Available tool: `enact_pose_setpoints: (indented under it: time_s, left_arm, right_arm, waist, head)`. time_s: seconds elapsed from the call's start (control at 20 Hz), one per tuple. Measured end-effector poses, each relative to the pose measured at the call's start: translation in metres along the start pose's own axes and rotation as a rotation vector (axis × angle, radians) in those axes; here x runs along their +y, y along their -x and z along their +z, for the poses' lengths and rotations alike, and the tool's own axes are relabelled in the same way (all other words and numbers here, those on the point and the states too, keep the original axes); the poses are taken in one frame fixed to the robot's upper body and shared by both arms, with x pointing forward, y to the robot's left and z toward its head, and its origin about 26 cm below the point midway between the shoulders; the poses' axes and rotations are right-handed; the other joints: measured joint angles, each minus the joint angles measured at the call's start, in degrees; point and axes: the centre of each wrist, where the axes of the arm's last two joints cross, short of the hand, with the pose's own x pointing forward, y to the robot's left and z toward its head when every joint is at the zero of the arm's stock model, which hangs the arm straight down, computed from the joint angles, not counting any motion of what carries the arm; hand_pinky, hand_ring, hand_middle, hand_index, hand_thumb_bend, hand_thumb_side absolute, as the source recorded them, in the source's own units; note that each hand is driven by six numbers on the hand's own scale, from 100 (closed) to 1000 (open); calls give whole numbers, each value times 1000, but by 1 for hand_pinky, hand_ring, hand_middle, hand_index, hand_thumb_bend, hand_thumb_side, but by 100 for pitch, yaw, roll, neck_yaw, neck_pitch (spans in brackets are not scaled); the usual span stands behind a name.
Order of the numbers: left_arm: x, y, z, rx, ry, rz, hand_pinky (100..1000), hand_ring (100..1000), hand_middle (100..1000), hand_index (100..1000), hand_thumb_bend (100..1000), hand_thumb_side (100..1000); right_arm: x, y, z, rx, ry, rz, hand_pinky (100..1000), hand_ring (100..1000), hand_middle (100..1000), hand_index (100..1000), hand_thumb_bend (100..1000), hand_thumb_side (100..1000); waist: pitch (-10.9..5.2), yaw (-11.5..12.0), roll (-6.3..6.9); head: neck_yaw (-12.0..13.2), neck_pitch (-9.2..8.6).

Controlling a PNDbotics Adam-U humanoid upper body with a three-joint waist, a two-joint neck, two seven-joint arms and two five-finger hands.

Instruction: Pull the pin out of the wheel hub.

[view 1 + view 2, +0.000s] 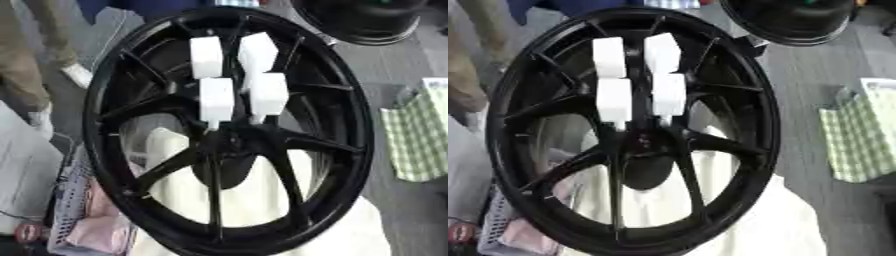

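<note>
While the black wheel hub (229, 131) stands upright and fills the view, four white block-shaped pieces (217, 98) sit against its spokes just above the centre, two over two. The lower pair taper to thin tips near the hub centre (226, 142). Which of these is the pin: cannot tell. Neither robot hand shows, so finger state cannot be told. A green checked cloth (418, 135) lies well to the right.
</note>
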Motion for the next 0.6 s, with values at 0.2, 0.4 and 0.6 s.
enact_pose_setpoints:
  time_s: [0.2,0.4,0.6]
  left_arm:
    - [-1,0,0,2,8,-3,809,771,641,849,100,733]
    - [0,0,0,2,17,-10,809,771,641,849,100,733]
    - [-1,0,0,4,22,-8,809,772,641,848,100,733]
  right_arm:
    - [-8,-20,-5,-36,-122,92,888,845,766,801,100,340]
    - [-7,-40,-20,-114,-144,154,886,851,774,803,100,333]
    - [-6,-57,-44,-169,-162,177,884,851,775,803,100,325]
  waist:
    - [0,27,-66]
    - [0,49,-83]
    - [0,76,-83]
  head:
    - [-34,0]
    - [-86,0]
    - [-139,1]
